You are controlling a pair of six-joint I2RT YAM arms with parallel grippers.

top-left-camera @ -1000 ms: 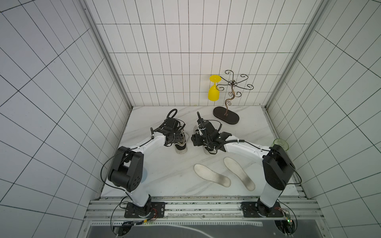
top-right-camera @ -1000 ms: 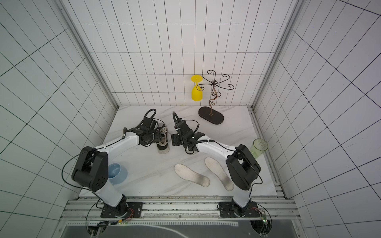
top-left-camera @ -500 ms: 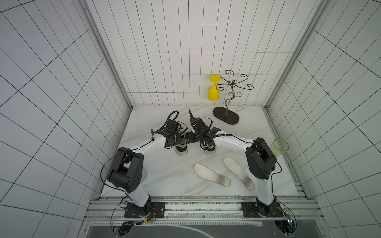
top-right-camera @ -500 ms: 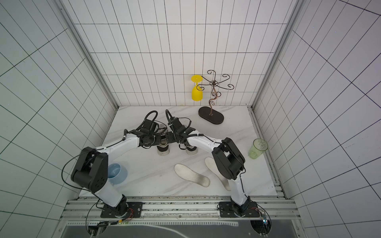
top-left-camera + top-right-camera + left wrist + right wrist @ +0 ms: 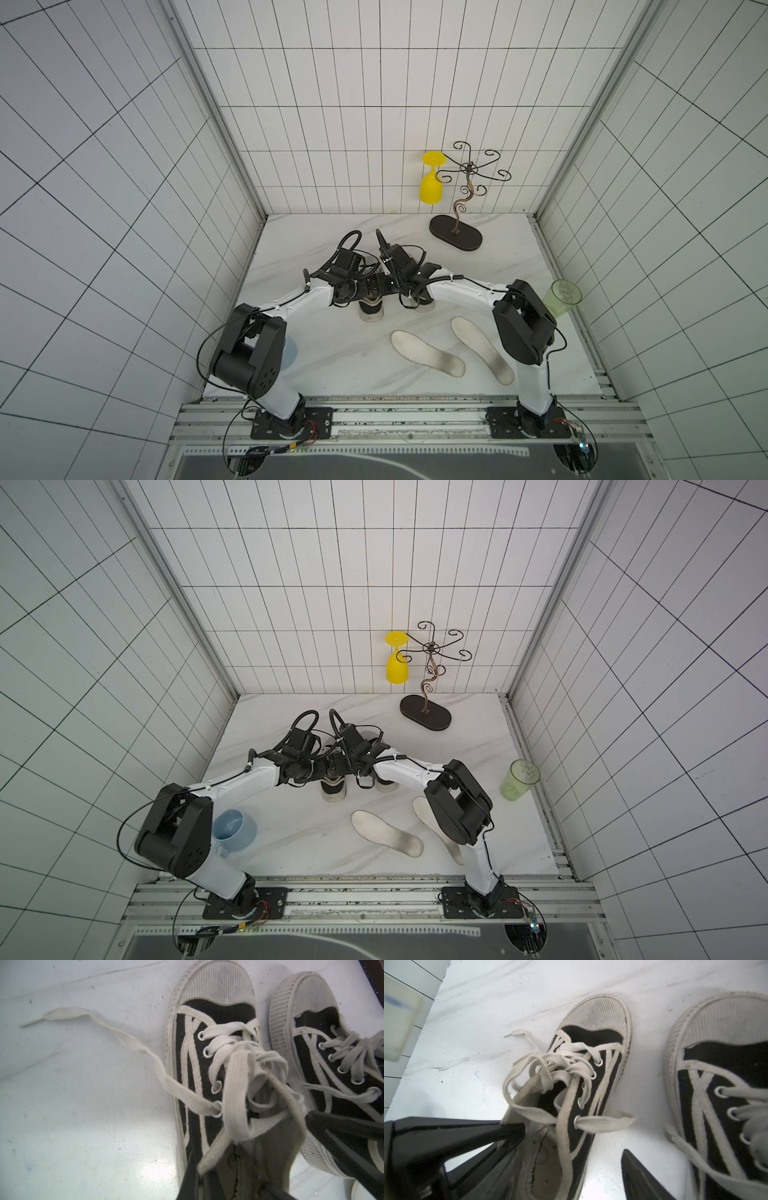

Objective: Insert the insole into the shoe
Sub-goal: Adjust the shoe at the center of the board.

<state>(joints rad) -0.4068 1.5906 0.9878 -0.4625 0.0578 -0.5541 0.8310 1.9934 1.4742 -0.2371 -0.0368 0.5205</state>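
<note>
- The left gripper [image 5: 228, 1190] is open at the collar of a black canvas sneaker [image 5: 216, 991]; whether anything is pinched cannot be told.
- The right gripper [image 5: 569, 1142] is spread open astride that sneaker's side wall.
- Two white insoles [image 5: 426, 353] are seen lying flat, below centre in both top views.

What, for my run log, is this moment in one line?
left pincer: open at shoe collar; right pincer: open at shoe; insoles: on table

You see black cream-striped shoe [image 5: 193, 1084], cream laces [image 5: 239, 1059], white insoles [image 5: 427, 353], yellow goblet [image 5: 431, 189], green cup [image 5: 562, 298], blue mug [image 5: 232, 831].
</note>
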